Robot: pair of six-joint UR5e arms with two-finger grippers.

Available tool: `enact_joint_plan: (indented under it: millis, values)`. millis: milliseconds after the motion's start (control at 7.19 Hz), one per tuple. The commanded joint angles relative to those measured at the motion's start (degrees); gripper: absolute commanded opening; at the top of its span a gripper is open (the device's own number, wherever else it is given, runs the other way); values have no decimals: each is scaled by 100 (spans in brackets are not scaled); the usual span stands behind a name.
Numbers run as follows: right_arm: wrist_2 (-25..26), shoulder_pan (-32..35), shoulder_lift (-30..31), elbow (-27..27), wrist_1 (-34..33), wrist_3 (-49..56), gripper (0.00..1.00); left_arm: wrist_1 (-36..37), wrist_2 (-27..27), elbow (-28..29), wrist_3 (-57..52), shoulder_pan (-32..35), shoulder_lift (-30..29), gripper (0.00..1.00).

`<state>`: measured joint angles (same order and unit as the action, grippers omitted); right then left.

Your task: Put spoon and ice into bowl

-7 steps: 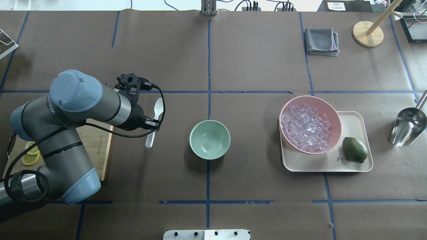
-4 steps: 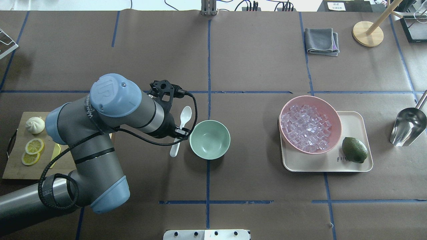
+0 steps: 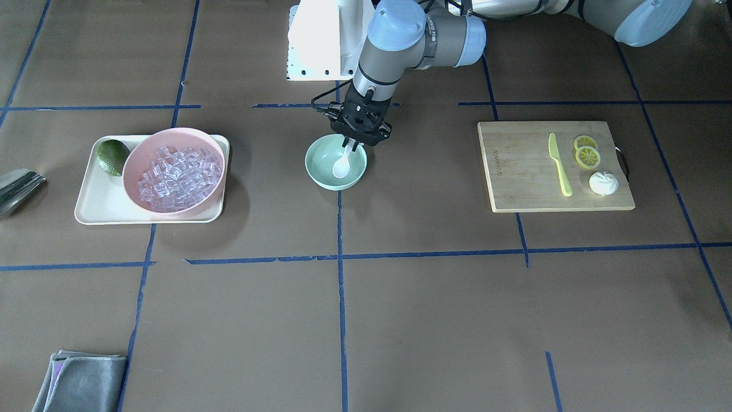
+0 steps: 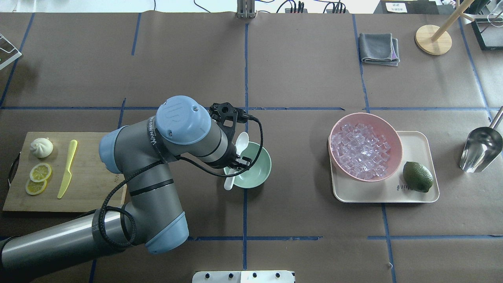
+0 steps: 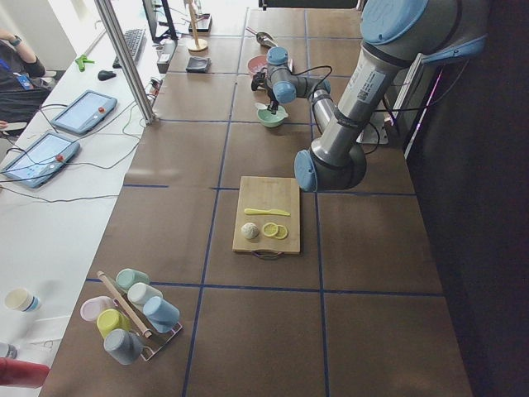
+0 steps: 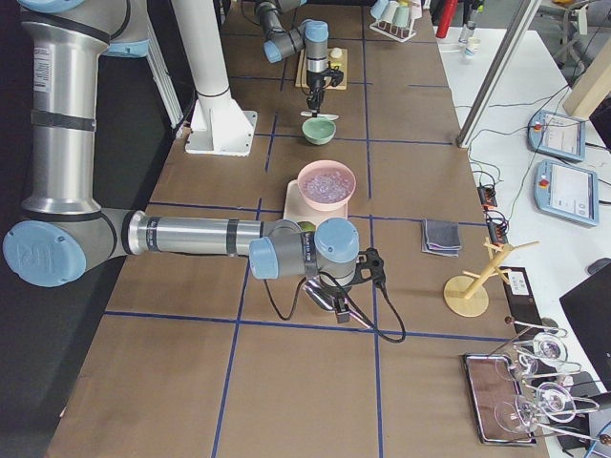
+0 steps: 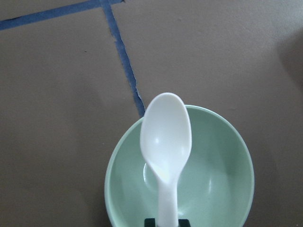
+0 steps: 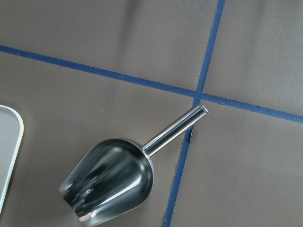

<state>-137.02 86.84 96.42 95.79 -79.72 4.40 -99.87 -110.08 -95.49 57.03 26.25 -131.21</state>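
My left gripper (image 4: 235,166) is shut on the handle of the white spoon (image 4: 242,140) and holds it over the mint-green bowl (image 4: 258,169). In the left wrist view the spoon (image 7: 165,142) hangs scoop-up above the empty bowl (image 7: 222,189). The front view shows the spoon's scoop (image 3: 341,167) inside the bowl's rim (image 3: 318,158). The ice cubes (image 4: 360,149) fill a pink bowl (image 4: 394,137). My right gripper (image 6: 339,305) hovers over a metal scoop (image 8: 111,182); it is open.
The pink bowl and an avocado (image 4: 417,177) sit on a cream tray (image 4: 418,137). The metal scoop (image 4: 481,147) lies right of the tray. A cutting board (image 4: 94,184) at the left holds a yellow-green knife (image 4: 67,168), lemon slices and a bun. A grey cloth (image 4: 379,48) lies far right.
My left arm has carried the spoon to the right, from well left of the mint-green bowl to above it. The cutting board is now uncovered.
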Motion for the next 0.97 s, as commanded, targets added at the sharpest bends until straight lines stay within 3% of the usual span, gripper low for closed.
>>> enact_joint_plan:
  millis: [0,139,417,695,834]
  values:
    - [9,0,0,-26,0,0,100,-6,4,206,107,-93,-115,45]
    - [9,0,9,-26,0,0,100,-6,4,224,107,-94,-107,76]
    - [9,0,9,-26,0,0,100,-6,4,172,89,-94,-80,99]
    - [17,0,9,-8,0,0,100,325,-48,84,-68,115,-28,99]
    - [18,0,0,-8,0,-9,100,1163,-31,-238,-687,256,-10,99]
